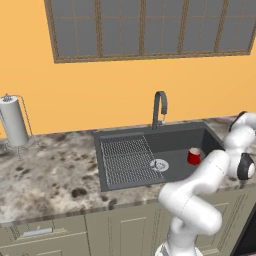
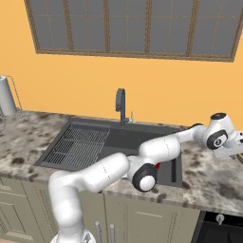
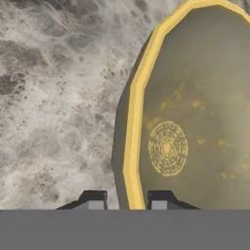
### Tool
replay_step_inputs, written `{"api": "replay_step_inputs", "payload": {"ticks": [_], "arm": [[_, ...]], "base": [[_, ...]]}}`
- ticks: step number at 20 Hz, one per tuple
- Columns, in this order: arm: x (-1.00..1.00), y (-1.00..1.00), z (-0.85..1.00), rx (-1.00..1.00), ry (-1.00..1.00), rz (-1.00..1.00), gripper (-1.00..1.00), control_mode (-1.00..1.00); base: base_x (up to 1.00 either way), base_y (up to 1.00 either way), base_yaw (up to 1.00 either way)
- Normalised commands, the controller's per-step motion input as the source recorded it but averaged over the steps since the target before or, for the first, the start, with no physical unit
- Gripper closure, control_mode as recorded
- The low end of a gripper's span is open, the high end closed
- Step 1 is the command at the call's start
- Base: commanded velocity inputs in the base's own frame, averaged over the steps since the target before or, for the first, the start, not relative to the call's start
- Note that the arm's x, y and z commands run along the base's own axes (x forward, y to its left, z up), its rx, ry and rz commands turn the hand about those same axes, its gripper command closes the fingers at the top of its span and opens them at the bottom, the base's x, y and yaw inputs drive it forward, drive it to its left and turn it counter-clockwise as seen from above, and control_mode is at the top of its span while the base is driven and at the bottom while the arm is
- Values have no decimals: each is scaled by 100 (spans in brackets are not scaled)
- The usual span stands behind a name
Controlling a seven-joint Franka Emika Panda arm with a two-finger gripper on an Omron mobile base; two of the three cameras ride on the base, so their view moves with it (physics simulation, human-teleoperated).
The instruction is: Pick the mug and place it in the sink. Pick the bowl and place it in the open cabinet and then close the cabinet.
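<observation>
2 dark fingertips [image 3: 95, 199] are seen at the bottom of the hand view, standing apart, with the yellow rim of the bowl [image 3: 195, 127] running up between them. The gripper [image 3: 128, 200] is therefore held open astride the rim, 1 tip over the speckled counter [image 3: 53, 97] outside the bowl and 1 over the bowl's inside; whether the tips touch the rim cannot be told. The bowl's inside is shown as a mottled tan surface with a ringed circular mark near its left rim. A dark shadow lies along the bowl's outer wall on the counter.

In the left base view the mug [image 1: 194, 156] is seen standing upright inside the sink [image 1: 120, 137], on the basin floor, to the right of the round silver drain [image 1: 159, 164] and well apart from the ribbed drainboard [image 1: 125, 160]. The curved dark faucet [image 1: 159, 109] rises behind the basin. A paper towel roll [image 1: 13, 120] on a wire holder is set at the far left of the counter, below and to the left of the wide window [image 1: 150, 27].

In the right base view the arm [image 2: 161, 147] is stretched across the sink's right end toward the counter on the right, and a sliver of red is glimpsed just below it.
</observation>
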Motion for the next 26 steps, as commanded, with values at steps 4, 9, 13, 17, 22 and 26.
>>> {"api": "replay_step_inputs", "payload": {"ticks": [4, 9, 13, 17, 22, 26], "arm": [[41, 0, 99, 19, 36, 6, 100, -100], [30, 0, 100, 17, 15, 7, 100, -100], [2, 0, 100, 20, 1, 7, 100, -100], [0, 21, 90, 21, 5, 5, 100, -100], [-23, 49, 61, 18, 13, 6, 100, -100], [-44, 53, 66, 16, 12, 7, 100, -100]], "base": [[0, 0, 0], [0, 0, 0], [0, 0, 0], [0, 0, 0], [0, 0, 0], [0, 0, 0]]}}
